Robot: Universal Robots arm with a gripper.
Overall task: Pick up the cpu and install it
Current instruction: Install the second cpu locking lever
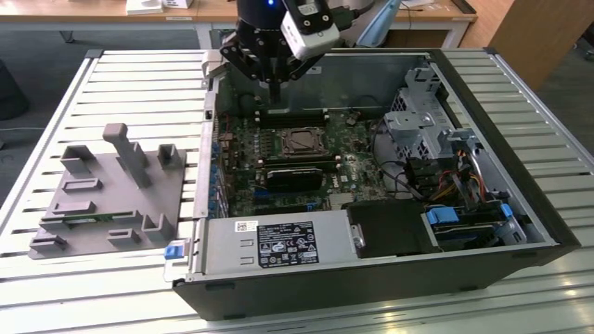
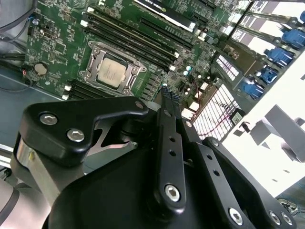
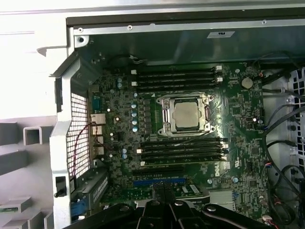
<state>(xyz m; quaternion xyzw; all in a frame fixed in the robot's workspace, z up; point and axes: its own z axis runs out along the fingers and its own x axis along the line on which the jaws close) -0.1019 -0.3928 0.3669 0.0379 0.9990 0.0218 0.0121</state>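
Observation:
The cpu [image 1: 299, 141] is a small square chip with a silvery top. It lies flat inside the metal socket frame on the green motherboard [image 1: 352, 163] of the open computer case, between rows of black memory slots. Both wrist views show the cpu [image 2: 110, 72] [image 3: 186, 115] in that socket. My gripper [image 1: 275, 94] hangs above the board's middle, about over the slots on the near side of the socket. Its thin fingers [image 2: 165, 95] are shut together with nothing between them, apart from the cpu. The gripper [image 3: 164, 198] looks down on the board.
A grey holder block [image 1: 102, 195] on the slatted table [image 1: 139, 83] at the exterior view's left carries a green memory stick [image 1: 83, 220]. Inside the case are a long black card [image 1: 292, 175], a power supply [image 1: 278, 243], a drive cage [image 1: 418, 118] and loose cables [image 1: 408, 177].

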